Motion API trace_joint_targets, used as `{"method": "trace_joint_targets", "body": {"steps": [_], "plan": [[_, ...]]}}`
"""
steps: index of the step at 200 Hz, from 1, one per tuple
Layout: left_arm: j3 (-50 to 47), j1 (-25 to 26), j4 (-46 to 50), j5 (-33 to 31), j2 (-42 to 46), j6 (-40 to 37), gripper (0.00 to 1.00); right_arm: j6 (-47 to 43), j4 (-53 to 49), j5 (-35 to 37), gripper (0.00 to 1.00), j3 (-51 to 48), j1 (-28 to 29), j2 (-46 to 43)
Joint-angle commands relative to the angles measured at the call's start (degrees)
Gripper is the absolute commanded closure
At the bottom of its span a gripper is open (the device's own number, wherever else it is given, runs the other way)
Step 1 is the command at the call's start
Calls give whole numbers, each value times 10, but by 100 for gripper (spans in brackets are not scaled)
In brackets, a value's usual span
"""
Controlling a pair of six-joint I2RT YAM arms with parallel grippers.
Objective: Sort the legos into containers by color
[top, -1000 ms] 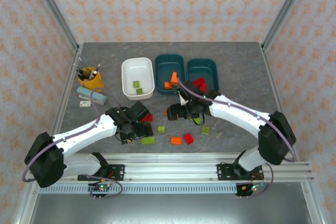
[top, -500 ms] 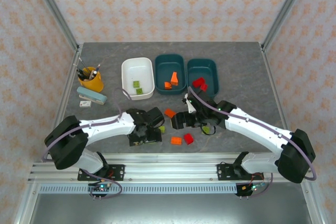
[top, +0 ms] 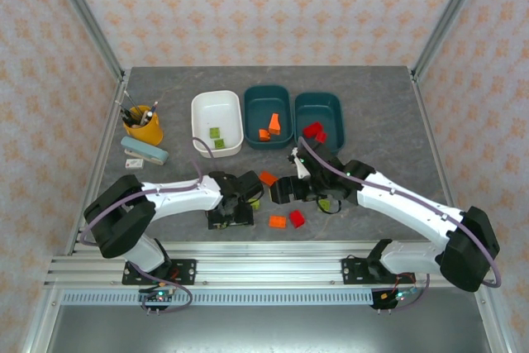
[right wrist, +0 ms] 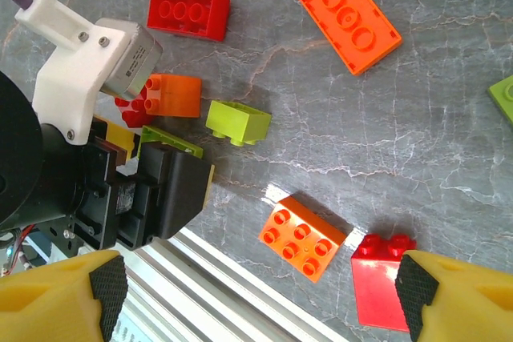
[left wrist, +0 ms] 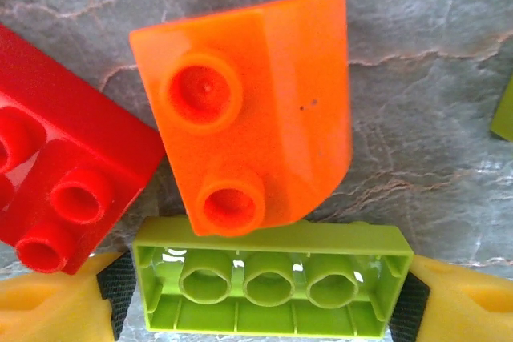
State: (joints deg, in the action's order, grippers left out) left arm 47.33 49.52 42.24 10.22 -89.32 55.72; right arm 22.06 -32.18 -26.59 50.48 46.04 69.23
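Observation:
In the left wrist view my left gripper (left wrist: 271,303) is closing on a long lime green brick (left wrist: 271,278), which lies hollow side up with a yellow finger at each end. An orange brick (left wrist: 256,110) and a red brick (left wrist: 56,182) lie just beyond it. From above, the left gripper (top: 234,211) sits at the front centre. My right gripper (right wrist: 260,302) hangs open over an orange brick (right wrist: 303,236) and a red brick (right wrist: 383,282). The white tub (top: 202,117) holds two green bricks, the middle teal tub (top: 252,113) orange ones, the right teal tub (top: 331,109) red ones.
Loose on the table are a red brick (right wrist: 188,12), a flat orange brick (right wrist: 349,15) and a small lime brick (right wrist: 238,122). A yellow cup of pens (top: 142,126) and a pale blue stapler (top: 145,153) stand at the left. The metal rail (top: 264,258) runs along the front edge.
My left gripper has moved right and now sits over the long lime brick. My right gripper has moved nearer the front, uncovering more of an orange brick to its left.

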Motion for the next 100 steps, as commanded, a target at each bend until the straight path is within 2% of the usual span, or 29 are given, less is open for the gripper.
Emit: {"method": "trace_joint_targets", "body": {"steps": [1, 26, 56, 100], "plan": [[4, 5, -18, -28, -12, -12, 24, 13, 5, 8, 12, -10, 0, -11], [5, 5, -23, -35, -21, -21, 32, 14, 5, 8, 12, -10, 0, -12], [8, 5, -28, -41, -16, -23, 48, 12, -1, 13, 13, -8, 0, -12], [58, 9, 54, -64, 49, -21, 49, 15, -30, 50, 14, 22, -1, -42]]}}
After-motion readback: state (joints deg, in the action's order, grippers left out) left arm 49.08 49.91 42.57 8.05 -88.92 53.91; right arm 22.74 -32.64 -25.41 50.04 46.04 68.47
